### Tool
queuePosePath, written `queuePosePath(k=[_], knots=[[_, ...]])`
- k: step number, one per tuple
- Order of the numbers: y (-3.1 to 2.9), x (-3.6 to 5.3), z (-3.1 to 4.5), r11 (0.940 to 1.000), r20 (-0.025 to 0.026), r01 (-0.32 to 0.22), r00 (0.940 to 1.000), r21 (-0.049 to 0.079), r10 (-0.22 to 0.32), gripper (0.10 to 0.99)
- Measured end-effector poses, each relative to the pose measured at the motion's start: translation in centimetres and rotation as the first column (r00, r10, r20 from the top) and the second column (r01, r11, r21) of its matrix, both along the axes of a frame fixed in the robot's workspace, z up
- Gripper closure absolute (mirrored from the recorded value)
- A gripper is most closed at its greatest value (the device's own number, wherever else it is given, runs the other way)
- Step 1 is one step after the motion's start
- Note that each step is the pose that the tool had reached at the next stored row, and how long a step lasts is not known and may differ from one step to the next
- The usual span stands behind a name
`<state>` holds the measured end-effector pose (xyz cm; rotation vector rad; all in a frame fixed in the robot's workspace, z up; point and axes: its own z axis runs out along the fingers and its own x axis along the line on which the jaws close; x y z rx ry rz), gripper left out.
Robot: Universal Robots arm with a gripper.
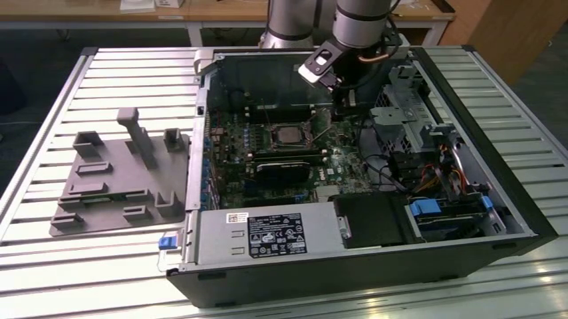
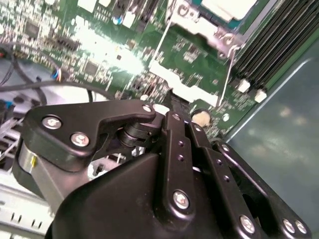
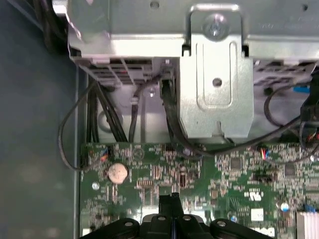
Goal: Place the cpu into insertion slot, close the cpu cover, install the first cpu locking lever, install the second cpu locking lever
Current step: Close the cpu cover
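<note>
The cpu [image 1: 286,135], a silver-grey square, lies in the insertion slot on the green board inside the open computer case. Its corner [image 2: 227,5] also shows in the second wrist view. The silver cpu cover [image 2: 193,21] lies flat around it. Two thin wire locking levers [image 2: 158,47] [image 2: 230,69] stick out away from the socket, unlatched. My gripper [image 1: 342,105] hangs just off the socket toward the exterior view's right, low over the board. Its black fingers [image 2: 173,99] are shut, with nothing seen between them. The tip [image 3: 172,199] stands over the bare board.
A grey fixture tray [image 1: 116,179] lies on the slatted table at the exterior view's left. Inside the case are long black memory slots [image 2: 279,45], a black block [image 1: 284,174], a power supply [image 1: 253,236], a metal drive bracket [image 3: 215,89], loose black cables [image 3: 99,114] and a coin battery [image 3: 118,173].
</note>
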<state>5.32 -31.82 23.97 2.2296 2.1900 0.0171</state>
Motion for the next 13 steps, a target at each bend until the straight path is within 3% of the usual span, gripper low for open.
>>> queuePosePath(k=[5, 6, 13], knots=[[0.0, 0.08, -0.03, 1.0, -0.0585, 0.0, 0.9983, 0.0, 0.0, 0.984], [0.0, 0.09, -0.02, 1.0, -0.0623, 0.0, 0.9981, 0.0, 0.0, 0.984], [0.0, 0.0, -0.03, 1.0, -0.0651, 0.0, 0.9979, 0.001, 0.0, 0.984]])
